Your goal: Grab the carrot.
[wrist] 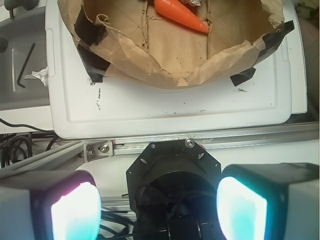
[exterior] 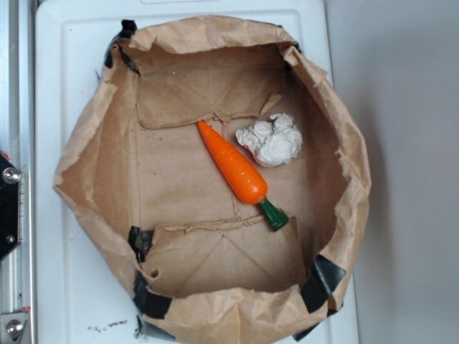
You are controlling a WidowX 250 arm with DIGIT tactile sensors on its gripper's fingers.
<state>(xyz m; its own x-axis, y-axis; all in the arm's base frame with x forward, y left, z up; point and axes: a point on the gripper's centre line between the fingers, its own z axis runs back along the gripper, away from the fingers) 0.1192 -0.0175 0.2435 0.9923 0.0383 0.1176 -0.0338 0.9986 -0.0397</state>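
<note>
Carrot [exterior: 237, 168]: glossy orange, tapered, faint ridges, green stem.

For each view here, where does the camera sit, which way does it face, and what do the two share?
Exterior: sits overhead, facing straight down into the paper bag holding the carrot and paper ball; only a black robot part shows at the left edge.
Wrist: sits on the arm behind the gripper, looking past its two open fingers at the white tray and bag edge; the gripper is well short of the bag.
Shared: carrot, bag, white tray.
</note>
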